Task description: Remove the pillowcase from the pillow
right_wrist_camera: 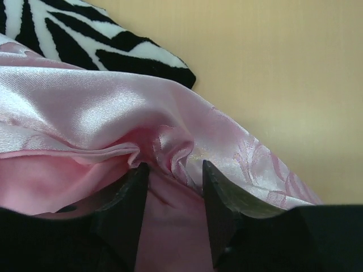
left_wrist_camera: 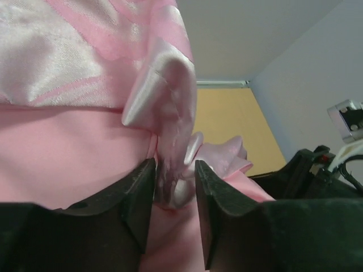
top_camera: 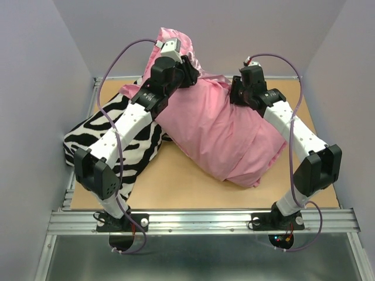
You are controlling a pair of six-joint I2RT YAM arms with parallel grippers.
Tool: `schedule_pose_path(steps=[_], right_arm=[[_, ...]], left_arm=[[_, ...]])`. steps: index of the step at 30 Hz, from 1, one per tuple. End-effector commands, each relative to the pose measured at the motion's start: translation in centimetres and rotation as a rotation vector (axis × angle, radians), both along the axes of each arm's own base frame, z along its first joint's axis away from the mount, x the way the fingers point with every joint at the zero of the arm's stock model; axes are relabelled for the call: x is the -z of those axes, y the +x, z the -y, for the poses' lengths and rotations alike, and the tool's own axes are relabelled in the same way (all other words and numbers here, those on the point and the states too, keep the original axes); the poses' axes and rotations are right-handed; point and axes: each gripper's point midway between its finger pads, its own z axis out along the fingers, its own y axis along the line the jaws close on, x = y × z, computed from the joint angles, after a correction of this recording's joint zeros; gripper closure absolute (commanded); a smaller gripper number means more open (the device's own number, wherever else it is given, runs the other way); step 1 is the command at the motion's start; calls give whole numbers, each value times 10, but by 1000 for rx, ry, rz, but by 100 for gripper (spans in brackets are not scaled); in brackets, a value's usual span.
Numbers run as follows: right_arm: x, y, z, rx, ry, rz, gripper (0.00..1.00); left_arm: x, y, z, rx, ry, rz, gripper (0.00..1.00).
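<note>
The pink pillowcase [top_camera: 222,134] lies bulging across the middle of the table, with a shiny satin end [top_camera: 179,36] lifted at the back. The pillow stays hidden inside it; no white shows. My left gripper [top_camera: 190,69] sits at that raised end. In the left wrist view its jaws [left_wrist_camera: 174,170] stand parted, a shiny fold of pillowcase [left_wrist_camera: 170,96] hanging loosely between them. My right gripper [top_camera: 237,93] rests on the cover's back right part. Its jaws [right_wrist_camera: 174,167] are also parted, with crumpled pillowcase [right_wrist_camera: 170,144] bunched just beyond the tips.
A black-and-white zebra-striped pillow [top_camera: 111,137] lies at the left under the left arm, its corner [right_wrist_camera: 113,39] also showing in the right wrist view. The tan tabletop [top_camera: 176,187] is walled on three sides. A metal rail [top_camera: 199,221] runs along the near edge.
</note>
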Motion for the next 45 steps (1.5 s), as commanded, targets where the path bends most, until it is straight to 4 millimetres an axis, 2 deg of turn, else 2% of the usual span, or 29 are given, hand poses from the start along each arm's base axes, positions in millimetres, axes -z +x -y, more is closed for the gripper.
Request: schedule_pose_path(steps=[1, 2, 5, 6, 8, 11, 12, 13, 14, 15, 18, 20, 22, 23, 24, 27, 29, 30, 32, 33, 34, 36, 39, 40, 41, 42, 43, 44, 45], right_arm=[[-32, 0, -12, -37, 66, 77, 45], [-37, 0, -11, -40, 70, 87, 41], [-51, 3, -4, -11, 68, 114, 29], [-56, 3, -2, -6, 68, 123, 24], [-71, 1, 5, 21, 62, 153, 20], [-102, -8, 14, 44, 72, 218, 15], [-111, -11, 18, 53, 73, 236, 13], [-122, -15, 21, 61, 80, 259, 12], [-138, -22, 27, 75, 88, 294, 11], [-151, -27, 30, 84, 97, 314, 10], [-177, -46, 42, 109, 116, 360, 8], [-183, -57, 48, 122, 125, 370, 8], [-175, -75, 55, 133, 133, 353, 8], [-182, -92, 62, 141, 149, 379, 8], [-157, -97, 65, 151, 134, 334, 8], [-134, -119, 85, 218, 117, 322, 8], [-133, -142, 98, 249, 135, 349, 8], [-109, -146, 101, 258, 114, 309, 8], [-101, -161, 109, 277, 131, 312, 8], [-82, -165, 114, 299, 106, 277, 8], [-75, -169, 118, 315, 101, 267, 8], [-59, -179, 127, 349, 81, 250, 7], [-39, -187, 139, 401, 38, 207, 7], [-30, -189, 142, 416, 28, 187, 7], [-27, -190, 145, 433, 20, 179, 7], [-23, -195, 151, 463, 0, 167, 10], [-22, -197, 155, 485, 2, 166, 12], [-23, -200, 158, 498, 0, 169, 16], [-23, -203, 162, 513, -7, 166, 22]], left_arm=[[-28, -32, -7, 60, -9, 87, 50], [-43, -40, -7, 70, -23, 127, 48], [-51, -61, 0, 53, 18, 168, 41], [-48, -64, -2, 20, 35, 170, 40], [-52, -82, 8, 35, 38, 183, 40], [-33, -106, 24, 40, 71, 168, 39], [-37, -113, 30, 61, 61, 176, 39], [-26, -116, 29, 43, 76, 162, 39], [-27, -124, 33, 52, 66, 167, 39], [-15, -132, 40, 67, 79, 153, 39], [-2, -156, 61, 121, 81, 146, 39], [11, -162, 76, 139, 106, 135, 39], [21, -170, 90, 157, 128, 130, 39], [32, -169, 100, 169, 148, 121, 39], [33, -172, 107, 183, 153, 123, 39], [46, -169, 123, 205, 175, 121, 38], [40, -170, 136, 233, 173, 137, 38], [50, -169, 145, 244, 199, 130, 38], [37, -167, 156, 249, 197, 154, 38], [49, -163, 163, 256, 243, 150, 38], [35, -160, 168, 251, 228, 168, 38], [30, -155, 178, 254, 243, 183, 38], [37, -149, 192, 270, 276, 184, 36], [21, -147, 197, 271, 264, 208, 36], [20, -145, 201, 276, 274, 211, 36], [35, -142, 209, 286, 314, 197, 36], [22, -139, 213, 282, 302, 216, 36], [23, -136, 216, 282, 318, 224, 35], [38, -132, 221, 283, 355, 206, 35]])
